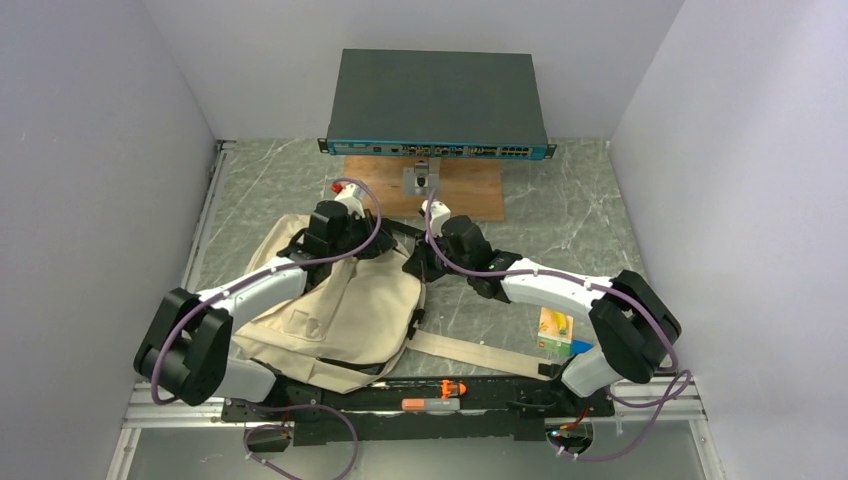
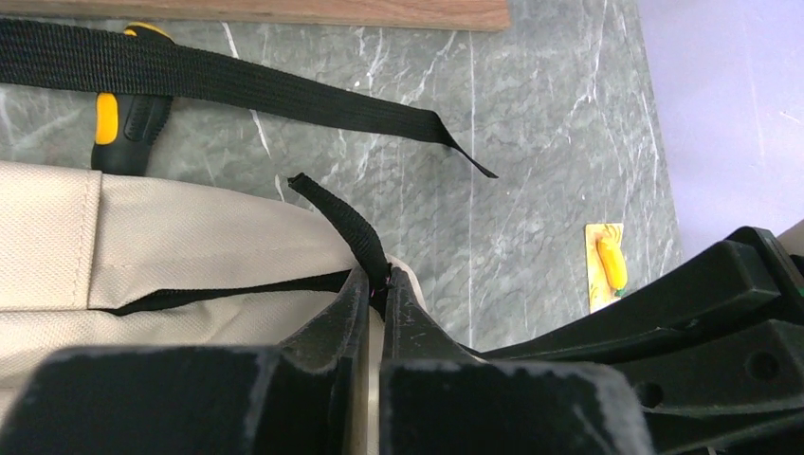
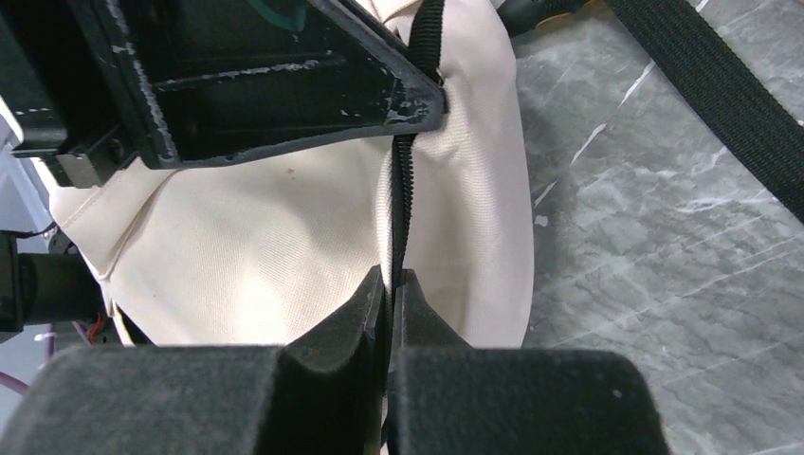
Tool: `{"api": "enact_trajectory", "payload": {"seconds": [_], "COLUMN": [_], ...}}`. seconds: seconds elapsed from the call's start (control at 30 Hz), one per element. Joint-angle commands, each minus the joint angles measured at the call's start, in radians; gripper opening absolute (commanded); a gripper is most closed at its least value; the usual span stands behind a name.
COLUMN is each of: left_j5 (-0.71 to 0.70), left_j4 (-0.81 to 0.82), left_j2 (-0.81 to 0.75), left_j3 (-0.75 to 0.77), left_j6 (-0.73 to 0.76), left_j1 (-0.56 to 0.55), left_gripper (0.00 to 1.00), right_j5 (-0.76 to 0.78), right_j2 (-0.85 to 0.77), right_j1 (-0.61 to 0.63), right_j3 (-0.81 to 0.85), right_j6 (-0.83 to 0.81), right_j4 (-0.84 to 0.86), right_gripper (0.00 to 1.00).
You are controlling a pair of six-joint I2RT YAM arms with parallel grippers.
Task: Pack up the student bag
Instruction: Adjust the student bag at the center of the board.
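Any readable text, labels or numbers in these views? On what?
No text can be read.
switch: front panel markings too small to read.
yellow pack: printing blurred in both views that show it.
bag: no print visible.

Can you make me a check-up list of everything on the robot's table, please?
Surface: grey marbled table, with a wooden board at the back.
Job's things: beige student bag lying between the arms; a black strap lies on the table beside it.
Clutter: yellow packet; yellow-and-black tool handle under the strap; orange pen-like item on the near rail.
Grippers: left gripper shut on the bag's black tab; right gripper shut on its zipper edge.
Cables: purple cables loop along both arms.
Surroundings: plain white walls; dark network switch at the back.
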Motion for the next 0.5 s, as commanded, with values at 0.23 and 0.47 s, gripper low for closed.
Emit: {"api": "enact_trajectory", "payload": {"seconds": [0.23, 0.47], "left_j5": [-0.071, -0.073], "left_j4": [0.070, 0.055], "left_j2": [0.047, 0.075], "left_j3": [0.049, 0.071], "left_j6": [-0.035, -0.042], "left_j1": [0.035, 0.035], "left_gripper": [0.18, 0.29], "right_j5": [-0.024, -0.026], "right_j2": [-0.035, -0.038], "right_j1": [0.022, 0.023], "right_j3": [-0.006, -0.011], "right_j6": [0.026, 0.023], "right_j4": [0.004, 0.004], "right_gripper": [0.00, 0.00]}}
